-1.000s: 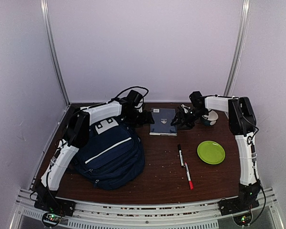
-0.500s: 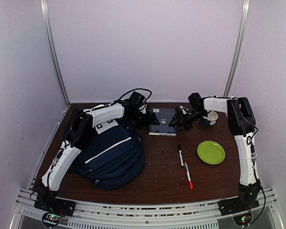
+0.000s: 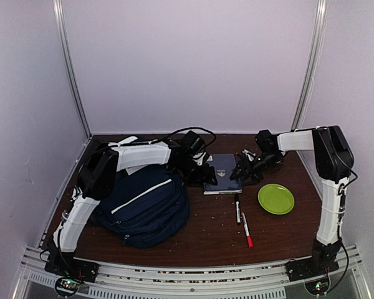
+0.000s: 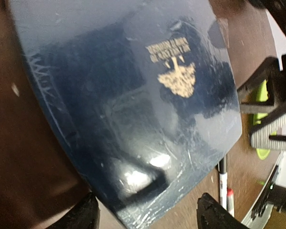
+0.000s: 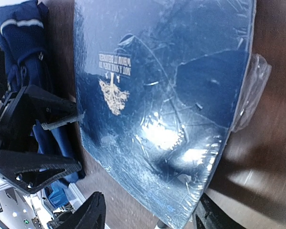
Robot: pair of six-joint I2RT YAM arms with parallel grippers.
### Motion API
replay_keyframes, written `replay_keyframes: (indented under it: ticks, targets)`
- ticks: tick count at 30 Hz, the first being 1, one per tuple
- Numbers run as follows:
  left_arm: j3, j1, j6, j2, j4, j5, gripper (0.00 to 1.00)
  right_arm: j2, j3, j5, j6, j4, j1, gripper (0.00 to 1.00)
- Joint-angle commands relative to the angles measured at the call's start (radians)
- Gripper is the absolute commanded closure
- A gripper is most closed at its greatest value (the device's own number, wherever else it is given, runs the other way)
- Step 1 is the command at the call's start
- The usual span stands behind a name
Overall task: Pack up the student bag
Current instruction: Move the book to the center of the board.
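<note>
The shrink-wrapped navy book [image 3: 223, 174] lies flat on the table [image 3: 206, 240] between the two tools. The left gripper [image 4: 148, 217] stands at its left edge and the right gripper [image 5: 148, 214] at its right edge, each with jaws spread wide and the book's rim between the fingertips. Neither looks clamped, but both wrist views cut the fingers off at the tips, so whether any pad touches the wrap cannot be told. The student bag [image 3: 146, 208] sits just left of the book and nearer the bases, its long axis running roughly far to near, like the book's. The left arm is the nearer one and reaches across the bag's far end, so the book would likely have to travel leftward. That far end is hidden under the left arm, and whether the bag is unzipped cannot be made out. A black marker [image 3: 237, 207], a red marker [image 3: 246, 229] and a green plate [image 3: 275, 199] lie to the book's near right
</note>
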Motion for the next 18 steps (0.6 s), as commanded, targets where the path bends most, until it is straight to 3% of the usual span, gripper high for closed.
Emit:
replay_keyframes:
  ticks: [1,12,18]
  targets:
    - [-0.08,-0.072,0.043,-0.152,0.114,0.036,0.28,-0.138,-0.081,-0.066,-0.022,0.06,0.048,0.37]
    - [-0.289,-0.098,0.044,-0.316,0.162,-0.009,0.29,-0.215,-0.17,-0.051,-0.085,0.029,0.14,0.37]
    - [-0.281,-0.084,0.068,-0.331,0.034,-0.189,0.22,-0.249,-0.182,0.079,-0.055,0.051,0.098,0.37]
